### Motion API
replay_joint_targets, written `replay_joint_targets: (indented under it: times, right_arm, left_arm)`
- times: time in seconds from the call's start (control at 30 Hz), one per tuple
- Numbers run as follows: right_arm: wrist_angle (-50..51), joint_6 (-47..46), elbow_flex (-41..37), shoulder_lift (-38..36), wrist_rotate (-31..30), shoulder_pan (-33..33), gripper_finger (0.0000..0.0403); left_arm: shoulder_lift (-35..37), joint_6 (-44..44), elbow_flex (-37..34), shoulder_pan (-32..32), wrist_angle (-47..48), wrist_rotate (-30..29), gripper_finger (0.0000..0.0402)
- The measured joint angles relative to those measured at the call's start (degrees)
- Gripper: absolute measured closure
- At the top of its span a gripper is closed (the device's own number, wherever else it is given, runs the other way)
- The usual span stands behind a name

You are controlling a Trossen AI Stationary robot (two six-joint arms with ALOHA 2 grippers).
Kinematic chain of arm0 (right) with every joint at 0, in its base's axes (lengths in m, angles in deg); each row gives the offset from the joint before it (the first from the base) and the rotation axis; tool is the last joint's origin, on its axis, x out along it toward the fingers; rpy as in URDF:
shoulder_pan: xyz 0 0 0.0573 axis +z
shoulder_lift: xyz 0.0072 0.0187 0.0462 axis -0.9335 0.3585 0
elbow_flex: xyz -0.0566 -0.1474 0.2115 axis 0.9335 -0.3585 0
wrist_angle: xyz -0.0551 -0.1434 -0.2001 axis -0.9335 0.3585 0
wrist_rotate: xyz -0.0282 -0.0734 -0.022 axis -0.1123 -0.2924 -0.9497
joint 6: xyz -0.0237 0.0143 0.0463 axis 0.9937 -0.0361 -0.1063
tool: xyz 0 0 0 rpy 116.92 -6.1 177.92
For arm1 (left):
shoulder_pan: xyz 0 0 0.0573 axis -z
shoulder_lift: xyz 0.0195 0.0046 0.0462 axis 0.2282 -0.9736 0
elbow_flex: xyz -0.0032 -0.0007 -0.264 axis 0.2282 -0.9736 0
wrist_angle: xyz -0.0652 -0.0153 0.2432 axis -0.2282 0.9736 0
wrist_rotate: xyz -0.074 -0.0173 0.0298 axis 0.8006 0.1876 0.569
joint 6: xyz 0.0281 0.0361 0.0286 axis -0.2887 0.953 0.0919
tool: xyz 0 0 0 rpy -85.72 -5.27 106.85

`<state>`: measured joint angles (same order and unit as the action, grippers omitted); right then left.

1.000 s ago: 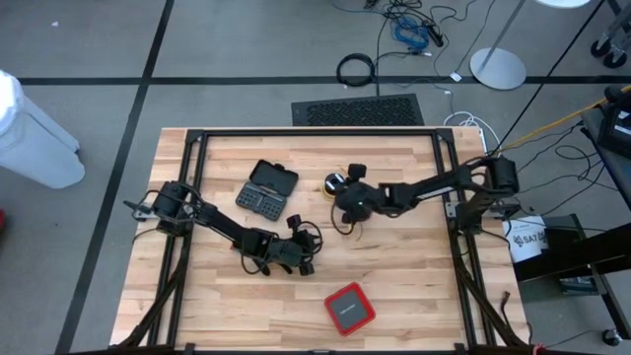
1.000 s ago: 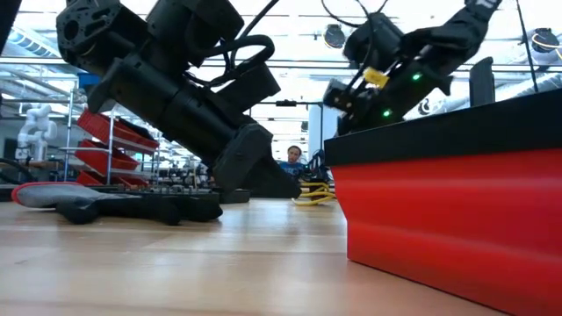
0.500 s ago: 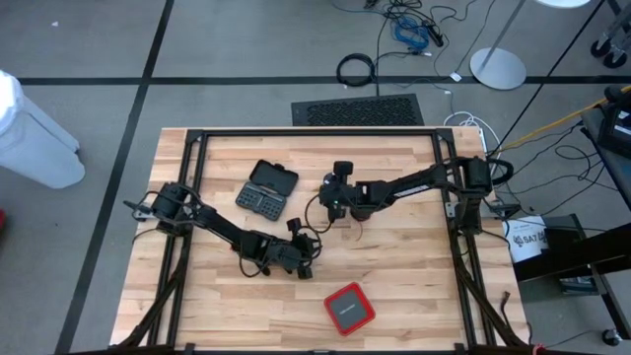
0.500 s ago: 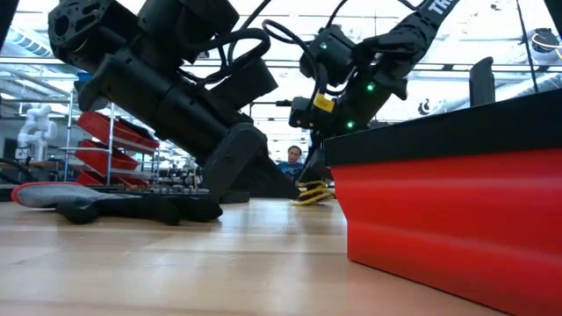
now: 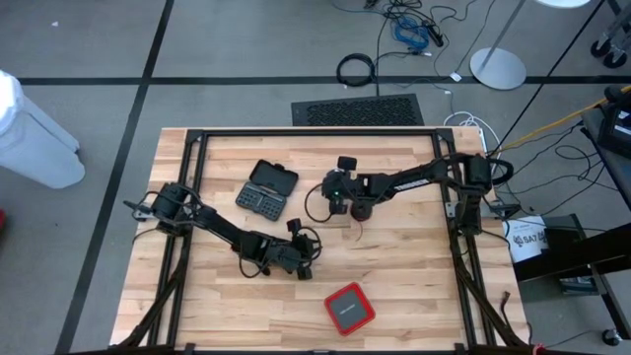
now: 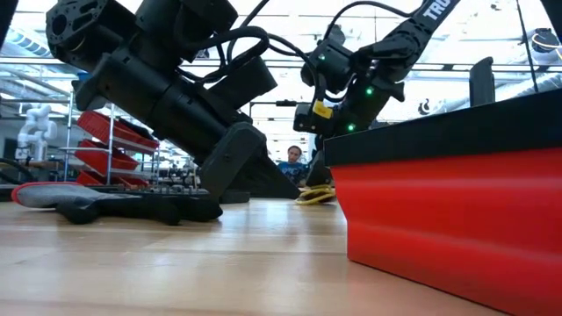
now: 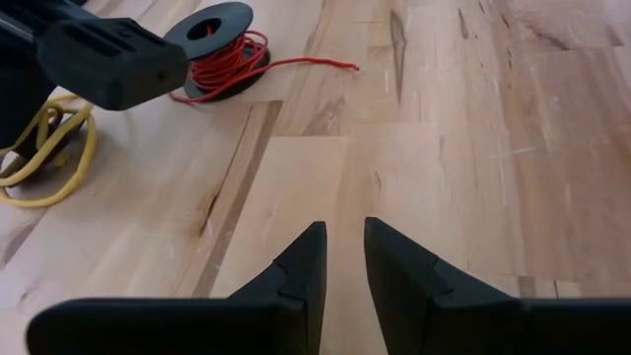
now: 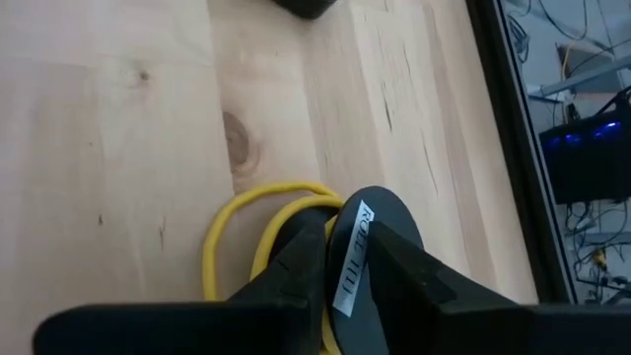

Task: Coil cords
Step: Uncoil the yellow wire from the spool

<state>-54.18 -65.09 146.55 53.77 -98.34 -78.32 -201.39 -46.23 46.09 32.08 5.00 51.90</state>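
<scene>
The right gripper (image 8: 340,258) sits just past the table's centre, toward 12 o'clock, its fingers (image 8: 296,258) pinched on the black flange of the yellow wire spool (image 8: 357,258); loose yellow loops (image 8: 229,237) lie on the wooden table (image 5: 394,286) beside it. The red wire spool (image 7: 219,54) rests flat next to the yellow one, a stray end trailing off. The left gripper (image 7: 340,258) waits low at about 7 o'clock of centre, jaws narrow and empty
</scene>
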Motion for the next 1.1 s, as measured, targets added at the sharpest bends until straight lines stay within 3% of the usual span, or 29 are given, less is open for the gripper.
replay_joint_targets:
  times: [0.17, 0.37, 0.57, 0.77, 0.97, 1.1]
  right_arm:
    - [0.5, -0.8, 0.0, 0.0, 0.0, -0.9, 0.0345]
    - [2.1, -0.4, 0.0, -0.1, -4.5, -1.2, 0.0395]
    - [3.0, 0.0, -0.2, -1.3, -5.4, -0.1, 0.0401]
    - [7.0, -4.4, -0.3, -10.0, 2.2, 3.4, 0.0402]
    - [10.8, -7.4, -0.3, -20.7, 2.2, 8.0, 0.0402]
    - [12.0, -9.2, -0.3, -26.5, 3.5, 10.8, 0.0402]
  left_arm:
    - [0.0, 0.0, 0.0, 0.0, -0.2, 0.0, 0.0322]
    - [0.0, 0.0, 0.0, 0.0, -0.2, -0.4, 0.0322]
    - [0.0, 0.8, 0.0, 0.0, -1.1, -6.5, 0.0322]
    - [0.1, 6.4, 0.0, 0.0, -5.9, -11.6, 0.0322]
    - [0.7, 9.1, 0.1, 0.2, -8.9, -18.4, 0.0322]
    - [0.8, 15.1, 0.1, 1.7, -16.7, -23.3, 0.0322]
